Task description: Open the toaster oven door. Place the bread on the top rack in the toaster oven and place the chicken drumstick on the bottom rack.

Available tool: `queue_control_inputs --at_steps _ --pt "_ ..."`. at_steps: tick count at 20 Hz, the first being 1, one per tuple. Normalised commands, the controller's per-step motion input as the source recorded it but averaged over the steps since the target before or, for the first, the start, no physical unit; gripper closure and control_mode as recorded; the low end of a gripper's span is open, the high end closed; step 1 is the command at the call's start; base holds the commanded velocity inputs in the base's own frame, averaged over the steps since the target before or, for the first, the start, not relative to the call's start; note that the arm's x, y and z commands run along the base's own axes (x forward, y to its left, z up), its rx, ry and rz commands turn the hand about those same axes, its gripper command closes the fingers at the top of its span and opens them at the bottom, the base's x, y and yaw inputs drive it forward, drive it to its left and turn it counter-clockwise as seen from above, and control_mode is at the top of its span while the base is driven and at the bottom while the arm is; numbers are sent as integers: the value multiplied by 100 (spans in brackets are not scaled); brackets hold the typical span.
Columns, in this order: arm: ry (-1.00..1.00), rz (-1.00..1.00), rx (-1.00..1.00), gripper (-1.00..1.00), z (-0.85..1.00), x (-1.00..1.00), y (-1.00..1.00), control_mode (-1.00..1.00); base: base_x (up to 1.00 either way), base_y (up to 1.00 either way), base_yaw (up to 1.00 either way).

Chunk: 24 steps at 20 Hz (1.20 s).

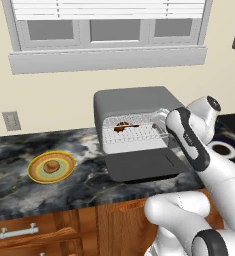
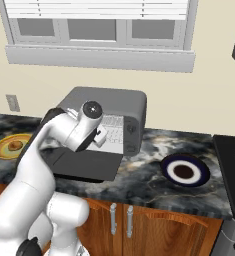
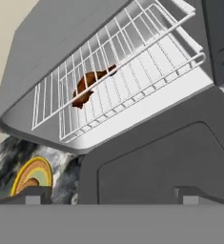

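The toaster oven (image 1: 134, 100) stands on the counter with the toaster oven door (image 1: 141, 165) folded down flat. The chicken drumstick (image 1: 123, 126) lies inside on the silver wire racks (image 3: 132, 62); I cannot tell which rack holds it. In the hand view the chicken drumstick (image 3: 88, 86) shows through the wires, with the door (image 3: 156, 162) below it. The bread (image 1: 51, 166) sits on a yellow-green plate (image 1: 35, 170) left of the oven. My gripper (image 3: 112, 195) is open and empty, hovering over the door at the right side of the oven mouth (image 1: 160, 120).
A dark blue and white plate (image 2: 185, 171) lies on the counter right of the oven, and a black stovetop (image 2: 234, 150) starts beyond it. A wall outlet (image 1: 11, 120) and a window (image 1: 109, 30) are behind. Wooden cabinets (image 1: 64, 230) run below the counter.
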Motion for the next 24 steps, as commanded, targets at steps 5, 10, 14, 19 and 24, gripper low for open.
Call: queue_control_inputs --at_steps 5,10,14,19,24 --pt "-1 -6 14 -100 4 0 -15 -100 0 0 0" --pt "0 -4 15 -100 0 8 -12 -100 0 0 0" --pt "0 -2 13 -100 0 21 -1 -100 0 0 0" --pt "0 -1 8 -100 -4 29 6 -100 0 0 0" --pt "0 0 7 -100 -7 30 0 -100 0 0 0"
